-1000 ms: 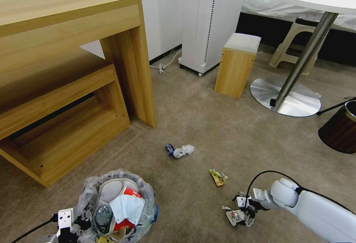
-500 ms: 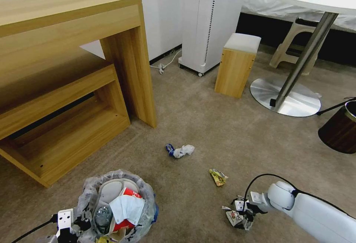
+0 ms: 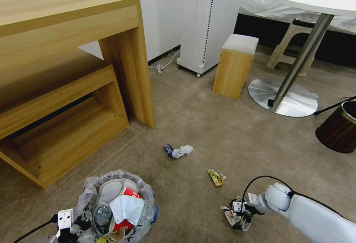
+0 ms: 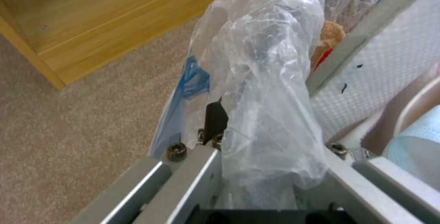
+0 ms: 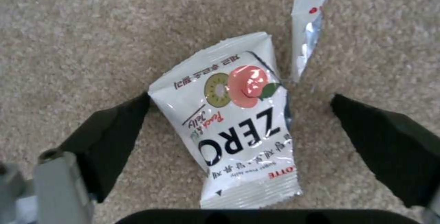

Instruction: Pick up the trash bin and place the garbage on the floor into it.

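The trash bin (image 3: 118, 205), with a crinkly whitish bag, sits low at the near left and holds slippers, a red-white bowl and a blue mask. My left gripper (image 3: 68, 228) is shut on its bagged rim (image 4: 261, 79), beside a blue patch. On the floor (image 3: 207, 131), my right gripper (image 3: 238, 217) stands open just above a white "ZERO" jelly wrapper (image 5: 233, 121), one black finger (image 5: 110, 134) on each side of it. A torn strip (image 5: 307, 31) lies beside the wrapper. More garbage lies farther out: a yellow wrapper (image 3: 216, 177) and a white tissue with a blue scrap (image 3: 179, 150).
A wooden desk (image 3: 74, 50) with a low shelf stands on the left. Behind are a white tower unit (image 3: 207, 20), a wooden stool (image 3: 233, 68) and a round table's metal base (image 3: 283, 96). A dark brown bin (image 3: 335, 128) stands at the right edge.
My right arm has drawn nearer and lower, bringing its gripper down over the white wrapper. The head camera has shifted slightly. The left gripper and bin have stayed put.
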Available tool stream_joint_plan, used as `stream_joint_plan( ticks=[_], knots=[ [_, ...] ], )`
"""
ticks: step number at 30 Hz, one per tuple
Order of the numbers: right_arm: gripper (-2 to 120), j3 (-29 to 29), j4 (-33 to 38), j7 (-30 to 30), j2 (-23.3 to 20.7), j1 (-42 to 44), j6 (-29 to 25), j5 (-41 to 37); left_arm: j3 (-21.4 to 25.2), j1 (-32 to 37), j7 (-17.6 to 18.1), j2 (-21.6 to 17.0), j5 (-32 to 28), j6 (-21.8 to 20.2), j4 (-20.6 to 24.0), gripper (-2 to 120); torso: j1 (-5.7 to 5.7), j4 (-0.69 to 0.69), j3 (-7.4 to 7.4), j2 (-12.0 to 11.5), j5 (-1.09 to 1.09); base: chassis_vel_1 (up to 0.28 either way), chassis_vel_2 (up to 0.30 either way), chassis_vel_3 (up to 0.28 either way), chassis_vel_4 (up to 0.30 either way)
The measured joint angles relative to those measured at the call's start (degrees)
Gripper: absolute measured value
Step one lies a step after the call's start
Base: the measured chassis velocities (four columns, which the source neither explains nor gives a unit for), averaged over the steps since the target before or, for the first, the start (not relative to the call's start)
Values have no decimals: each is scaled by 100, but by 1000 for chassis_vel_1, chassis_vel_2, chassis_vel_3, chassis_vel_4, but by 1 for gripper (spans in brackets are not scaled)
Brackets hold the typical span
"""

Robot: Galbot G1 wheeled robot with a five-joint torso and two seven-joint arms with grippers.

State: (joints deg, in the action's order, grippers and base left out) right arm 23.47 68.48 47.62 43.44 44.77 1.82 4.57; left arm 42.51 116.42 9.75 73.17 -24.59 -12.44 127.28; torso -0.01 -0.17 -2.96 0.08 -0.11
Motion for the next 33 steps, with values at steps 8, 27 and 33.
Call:
stream_joint_plan(
  ticks=[8, 27, 33],
  knots=[
    [88, 40, 90, 81, -79, -35, 1, -116, -44, -4, 22, 18, 42, -19, 12, 1, 0, 5, -3, -5, 18, 0, 0, 0, 0],
    [31, 87, 831, 141, -688, 40, 209, -479, -44, 103, 72, 100, 128, -80, 223, 1, 1, 3, -4, -7, 10, 0, 0, 0, 0],
    [8, 51, 858, 128, -696, 63, 215, -506, -35, 147, 70, 161, 180, -60, 252, 1, 1, 2, -3, -6, 10, 0, 0, 0, 0]
  ],
)
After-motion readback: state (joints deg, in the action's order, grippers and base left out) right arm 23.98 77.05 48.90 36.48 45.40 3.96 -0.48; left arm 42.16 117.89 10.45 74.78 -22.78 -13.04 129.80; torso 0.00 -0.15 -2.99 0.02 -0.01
